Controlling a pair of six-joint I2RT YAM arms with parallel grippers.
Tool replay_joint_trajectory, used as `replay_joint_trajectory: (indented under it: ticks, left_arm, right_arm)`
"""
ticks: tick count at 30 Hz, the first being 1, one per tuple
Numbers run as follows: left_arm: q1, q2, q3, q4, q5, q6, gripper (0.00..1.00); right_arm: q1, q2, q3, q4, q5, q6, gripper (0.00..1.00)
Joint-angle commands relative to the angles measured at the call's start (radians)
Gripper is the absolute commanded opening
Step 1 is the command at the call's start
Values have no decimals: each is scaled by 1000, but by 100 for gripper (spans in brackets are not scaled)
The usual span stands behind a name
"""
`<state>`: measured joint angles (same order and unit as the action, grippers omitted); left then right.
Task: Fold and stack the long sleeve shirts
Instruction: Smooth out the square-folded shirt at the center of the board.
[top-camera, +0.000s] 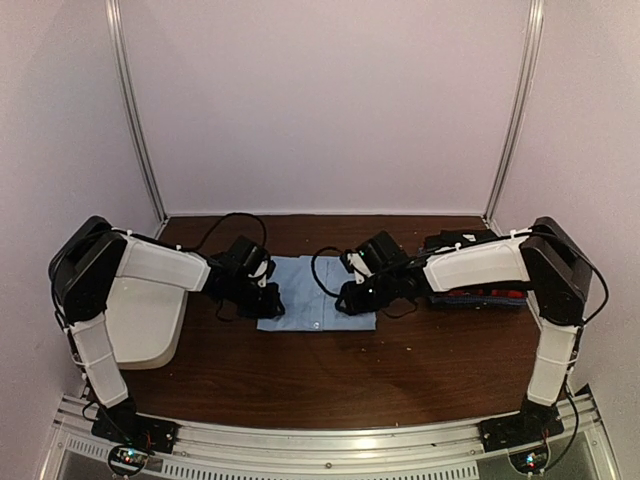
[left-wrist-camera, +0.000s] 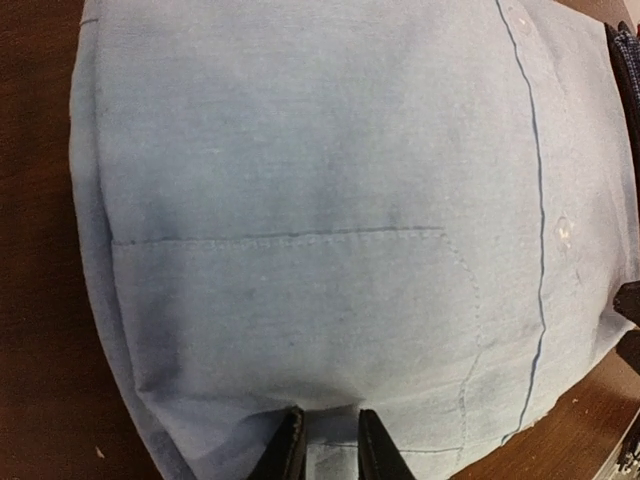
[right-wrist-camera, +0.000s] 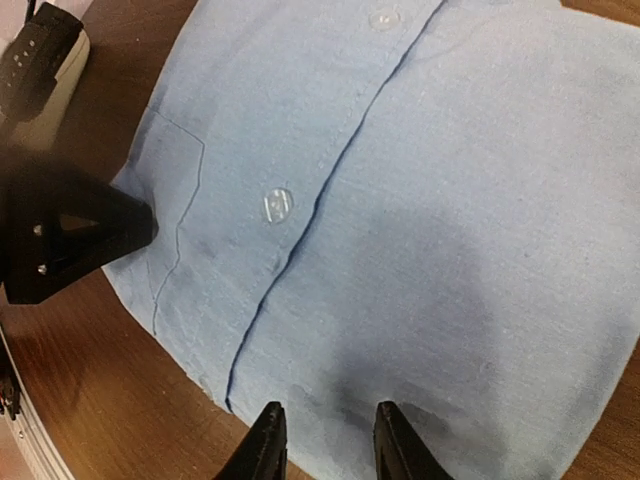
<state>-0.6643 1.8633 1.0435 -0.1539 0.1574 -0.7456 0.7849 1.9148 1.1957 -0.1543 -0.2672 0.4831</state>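
A folded light blue shirt (top-camera: 315, 293) lies button-front up on the brown table (top-camera: 330, 380), one of the long sleeve shirts. My left gripper (top-camera: 272, 300) is at its left edge. In the left wrist view its narrow jaws (left-wrist-camera: 330, 445) are part open at the blue cloth (left-wrist-camera: 300, 200). My right gripper (top-camera: 350, 298) is at the shirt's right edge. Its jaws (right-wrist-camera: 325, 440) stand a little wider, held just above the cloth (right-wrist-camera: 450, 200) near the button placket. More folded shirts (top-camera: 478, 296), black on top with red and blue check below, are stacked at the right under my right arm.
A white plastic tub (top-camera: 145, 325) stands at the left, beneath my left arm. White walls with metal posts close in the back and sides. The metal rail with both arm bases (top-camera: 320, 445) runs along the near edge.
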Motion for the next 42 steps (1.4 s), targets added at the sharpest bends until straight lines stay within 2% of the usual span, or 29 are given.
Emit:
replay_joint_trajectory:
  ticks: [1, 8, 16, 24, 28, 37, 42]
  left_arm:
    - [12, -49, -12, -58, -24, 6, 20]
    - [28, -81, -19, -62, -31, 1, 19]
    - [72, -118, -60, -67, -44, 12, 19]
    - [100, -138, -67, -75, -49, 22, 19]
    - [122, -144, -51, -79, -47, 30, 23]
    - [150, -45, 78, -91, -12, 69, 44]
    - [154, 40, 148, -121, 4, 77, 46]
  right_arm:
    - [-7, -74, 53, -23, 62, -3, 33]
    - [-28, 43, 152, -48, 57, -26, 32]
    - [-85, 126, 157, -30, 35, -18, 32]
    - [-89, 70, 143, -62, 38, -25, 32]
    - [-89, -7, 105, -67, 41, -20, 33]
    - [-62, -113, -15, -33, 13, 13, 33]
    - [-55, -138, -85, -3, 9, 30, 33]
